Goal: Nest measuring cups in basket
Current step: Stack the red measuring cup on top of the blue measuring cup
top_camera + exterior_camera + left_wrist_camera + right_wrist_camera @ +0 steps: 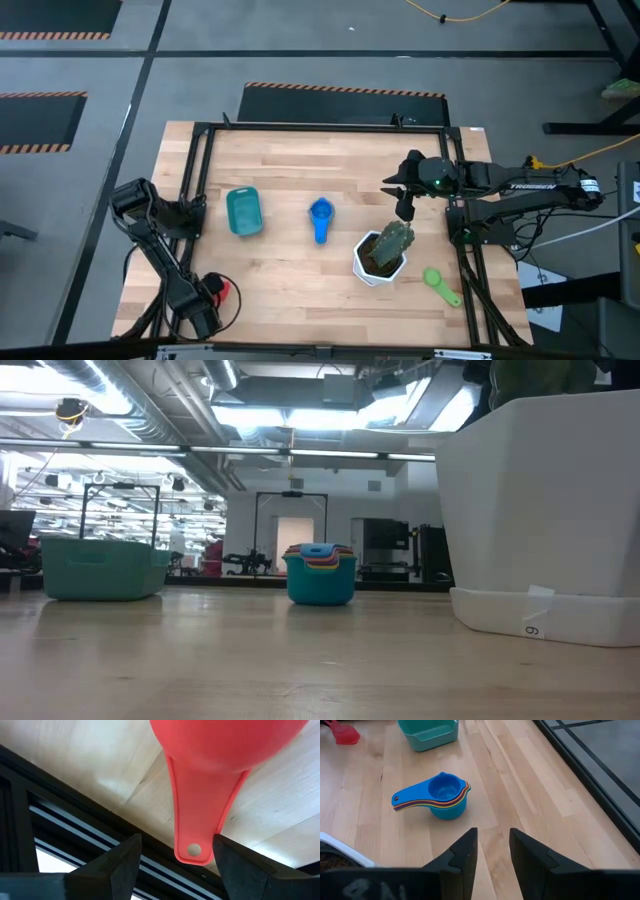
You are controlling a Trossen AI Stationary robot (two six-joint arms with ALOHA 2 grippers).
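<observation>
A stack of nested measuring cups, blue on the outside with red, yellow and orange rims between, stands on its base mid-table. The teal basket stands left of it. A red cup lies near the table's near left corner. My left gripper is open, its fingers on either side of the red cup's handle without touching it. A green cup lies near the right edge. My right gripper hovers open, right of the stack.
A white hexagonal pot with a green plant stands between the stack and the green cup, and fills the right of the low view. A black frame runs around the tabletop. Bare wood lies between basket and stack.
</observation>
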